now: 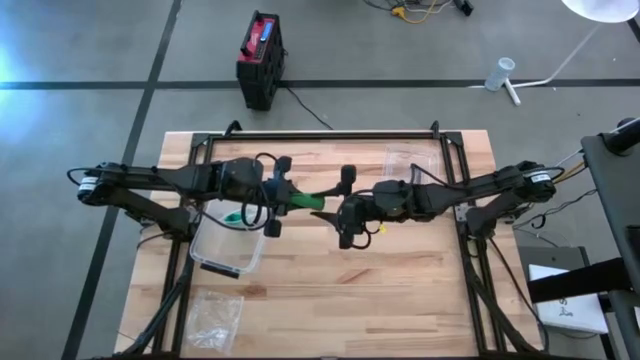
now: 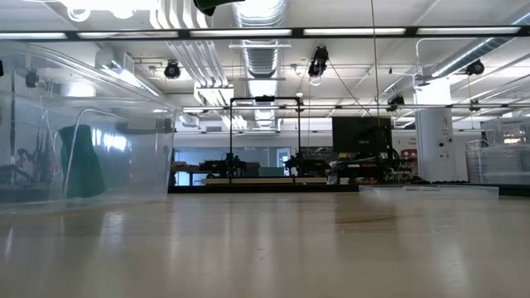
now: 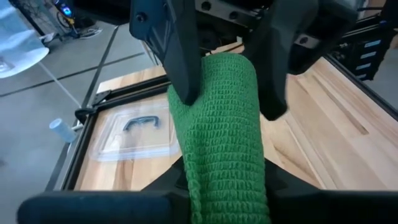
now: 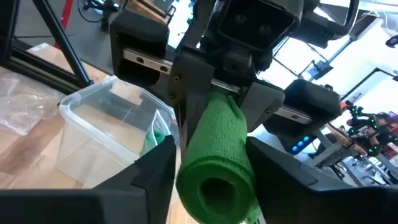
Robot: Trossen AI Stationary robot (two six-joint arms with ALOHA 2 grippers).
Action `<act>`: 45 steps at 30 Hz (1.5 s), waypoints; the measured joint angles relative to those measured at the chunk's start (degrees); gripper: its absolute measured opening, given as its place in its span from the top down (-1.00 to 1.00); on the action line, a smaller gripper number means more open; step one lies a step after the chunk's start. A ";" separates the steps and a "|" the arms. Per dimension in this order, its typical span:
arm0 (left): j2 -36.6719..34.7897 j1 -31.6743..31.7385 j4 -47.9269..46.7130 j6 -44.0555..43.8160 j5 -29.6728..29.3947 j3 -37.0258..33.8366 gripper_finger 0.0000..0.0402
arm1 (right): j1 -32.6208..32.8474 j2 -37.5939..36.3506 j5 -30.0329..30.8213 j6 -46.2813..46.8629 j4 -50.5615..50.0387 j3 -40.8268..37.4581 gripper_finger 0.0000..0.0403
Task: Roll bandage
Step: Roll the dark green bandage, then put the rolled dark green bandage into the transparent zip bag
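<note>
The left gripper was closed on one end of a green bandage roll, its dark fingers pinching the knitted fabric from both sides. The roll was held off the wooden table, above its middle, lying roughly level between the two arms.

The right gripper met the roll from the other end. In the right wrist view its fingers stood on either side of the roll's open, coiled end, close beside it; whether they actually pressed on the fabric could not be told. In the left wrist view the bandage ran away from the camera, between the left arm's own fingers at the near end and the right gripper's dark fingers at the far end.

Just beside the left gripper, on the table, sat a clear plastic container with no lid on it; a further piece of green material showed at its far edge. The low view showed that container's wall and something green through it. A clear flat lid lay on the table near the far edge, on the right arm's side. A crumpled clear plastic bag lay at the near corner on the left arm's side.

Beyond the table, on the grey floor, stood a black and red box.
</note>
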 joint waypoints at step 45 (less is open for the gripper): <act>7.41 -45.28 -38.32 -95.50 8.04 7.68 -0.11 | 16.44 -12.66 16.22 30.09 -30.88 -3.99 0.86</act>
